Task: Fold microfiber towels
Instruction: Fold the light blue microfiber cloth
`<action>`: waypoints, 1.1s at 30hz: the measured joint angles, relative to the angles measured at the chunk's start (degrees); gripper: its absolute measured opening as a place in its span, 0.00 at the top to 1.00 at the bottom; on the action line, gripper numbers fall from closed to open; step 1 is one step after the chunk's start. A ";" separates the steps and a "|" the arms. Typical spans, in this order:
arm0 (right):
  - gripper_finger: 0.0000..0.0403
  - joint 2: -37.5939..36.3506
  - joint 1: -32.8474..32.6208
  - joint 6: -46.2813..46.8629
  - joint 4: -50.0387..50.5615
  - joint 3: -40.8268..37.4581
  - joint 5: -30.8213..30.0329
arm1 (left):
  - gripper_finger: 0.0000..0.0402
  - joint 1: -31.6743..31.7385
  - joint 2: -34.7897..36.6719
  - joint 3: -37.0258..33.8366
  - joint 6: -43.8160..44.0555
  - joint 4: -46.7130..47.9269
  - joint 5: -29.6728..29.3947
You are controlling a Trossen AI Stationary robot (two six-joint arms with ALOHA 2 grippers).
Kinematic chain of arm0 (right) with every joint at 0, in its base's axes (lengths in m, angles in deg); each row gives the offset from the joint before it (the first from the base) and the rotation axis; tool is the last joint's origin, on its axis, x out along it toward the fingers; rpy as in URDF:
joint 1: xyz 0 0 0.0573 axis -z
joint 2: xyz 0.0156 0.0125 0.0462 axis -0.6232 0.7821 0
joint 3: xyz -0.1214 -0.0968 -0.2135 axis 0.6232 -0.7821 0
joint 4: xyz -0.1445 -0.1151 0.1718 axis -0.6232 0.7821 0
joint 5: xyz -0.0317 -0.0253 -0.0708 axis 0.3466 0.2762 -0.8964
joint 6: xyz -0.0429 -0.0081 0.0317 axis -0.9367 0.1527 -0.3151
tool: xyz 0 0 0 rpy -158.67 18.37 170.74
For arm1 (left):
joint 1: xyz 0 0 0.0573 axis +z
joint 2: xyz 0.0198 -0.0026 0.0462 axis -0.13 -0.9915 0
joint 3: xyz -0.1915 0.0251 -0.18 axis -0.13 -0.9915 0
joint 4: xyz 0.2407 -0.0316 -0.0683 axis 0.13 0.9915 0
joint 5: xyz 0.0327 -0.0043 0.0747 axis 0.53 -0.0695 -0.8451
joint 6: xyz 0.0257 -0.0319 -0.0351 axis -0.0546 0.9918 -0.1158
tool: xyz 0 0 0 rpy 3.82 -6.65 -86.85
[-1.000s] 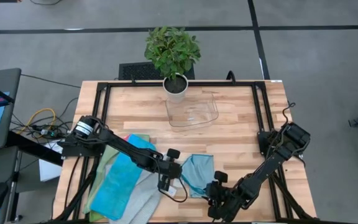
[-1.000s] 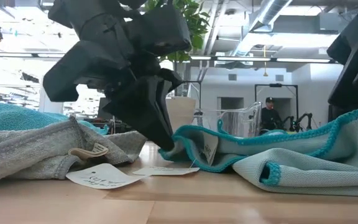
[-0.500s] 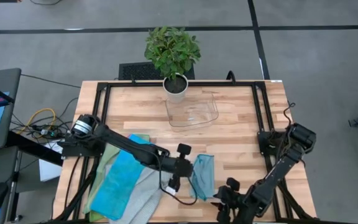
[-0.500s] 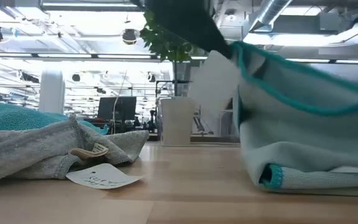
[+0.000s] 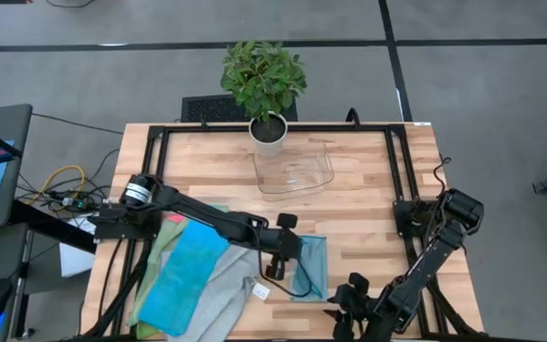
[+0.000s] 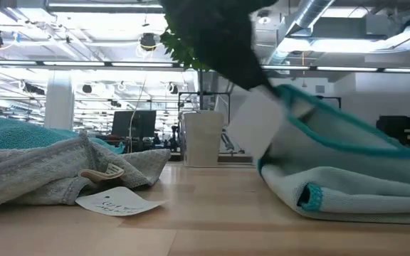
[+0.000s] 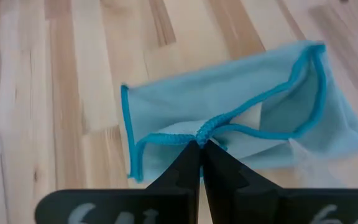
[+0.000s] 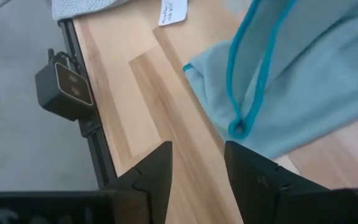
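A light towel with teal edging (image 5: 313, 271) lies near the table's front middle. My left gripper (image 5: 292, 258) is over its left part, shut on its edge. In the left wrist view the towel (image 7: 241, 106) spreads out beyond the shut fingertips. My right gripper (image 5: 348, 296) stands open by the table's near edge, just right of the towel's near corner (image 8: 238, 127), touching nothing. A pile of towels lies at the near left, with a bright blue one (image 5: 183, 275) on a grey one (image 5: 218, 299) and a green one (image 5: 162, 245). My left gripper pinches the towel's teal-stitched edge (image 7: 202, 132) between its two fingertips, and the edge bunches there. The fingers slant down from the table's left. The held edge (image 6: 312, 114) is lifted off the table, while the towel's lower part (image 6: 347, 192) lies on the wood.
A white tag (image 5: 259, 292) lies on the wood between the pile and the towel. A clear plastic tray (image 5: 297, 173) and a potted plant (image 5: 266, 85) stand at the far middle. A small black camera (image 8: 64, 87) sits on the near frame rail. Bare wood shows at the right.
My left gripper has moved up and toward the table's right edge, staying shut on the towel's edge. That edge has come off the table and over the rest of the towel, which now looks narrower. My right gripper has drawn back toward the near right and rolled.
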 joint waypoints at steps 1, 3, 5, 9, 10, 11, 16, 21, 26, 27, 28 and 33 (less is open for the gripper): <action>0.57 0.00 0.06 -0.34 0.09 0.00 -0.07 | 1.00 -0.02 -0.15 0.23 0.06 0.50 -0.18; 0.57 0.02 0.20 -0.90 -0.19 0.00 -0.11 | 1.00 -0.02 -0.15 1.14 -0.27 0.99 -0.13; 0.57 0.03 0.46 -1.78 -0.07 0.00 -0.22 | 1.00 -0.01 -0.06 1.71 -0.90 -0.60 -0.16; 0.57 0.07 1.17 -2.49 0.07 0.00 -0.71 | 1.00 0.50 -0.09 1.88 -0.86 -1.35 0.48; 0.57 0.07 1.48 -2.58 0.05 0.00 -0.71 | 1.00 0.57 -0.31 1.99 -0.59 -1.68 0.64; 0.57 0.07 1.70 -2.40 0.30 0.00 -0.71 | 1.00 0.73 -1.10 2.22 -0.18 -2.99 0.73; 0.57 0.07 2.76 -1.52 1.76 0.00 -0.26 | 1.00 0.67 -4.03 3.13 1.21 -4.10 2.30; 0.57 0.08 2.75 -3.10 1.93 -0.02 0.00 | 1.00 0.33 -4.98 4.60 1.13 -2.87 1.32; 0.57 1.65 3.32 -4.05 3.51 -0.92 -0.25 | 1.00 1.01 -4.98 4.87 1.36 -3.27 1.15; 0.57 2.03 3.60 -4.37 3.02 -0.90 0.01 | 1.00 1.05 -4.98 4.94 1.72 -3.58 1.05; 0.57 2.43 3.75 -4.44 3.19 -0.90 0.05 | 1.00 1.05 -4.98 4.96 1.86 -3.88 1.04; 0.57 4.38 3.92 -4.48 2.87 -0.90 0.81 | 1.00 1.06 -4.96 4.96 2.03 -4.70 1.18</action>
